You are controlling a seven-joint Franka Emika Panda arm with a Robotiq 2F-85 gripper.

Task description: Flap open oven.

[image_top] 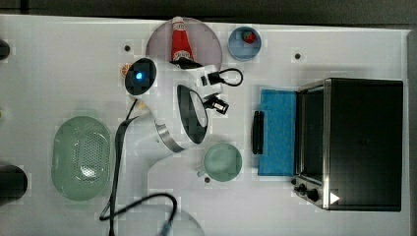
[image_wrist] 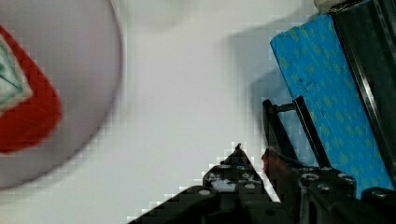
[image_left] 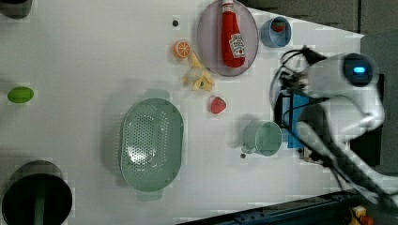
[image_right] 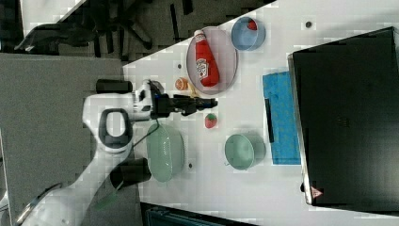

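White bench (image_top: 344, 44) carried large black boxy oven (image_top: 364, 142) at top view's right | blue-tinted glass flap (image_top: 278, 132) lay fully down | pincer (image_top: 222, 105) narrow, empty, apart | stiff hinged door, fragile glass; likely gripped by dark bar handle (image_top: 257, 132)

The oven (image_top: 364, 142) has a matt black top, shiny metal frame and blue-tinted glass door.

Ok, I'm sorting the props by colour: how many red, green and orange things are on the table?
Red: 3 (ketchup bottle, strawberry, red piece in the blue bowl)
Green: 3 (colander, mug, small green fruit)
Orange: 1 (orange slice)
Total: 7
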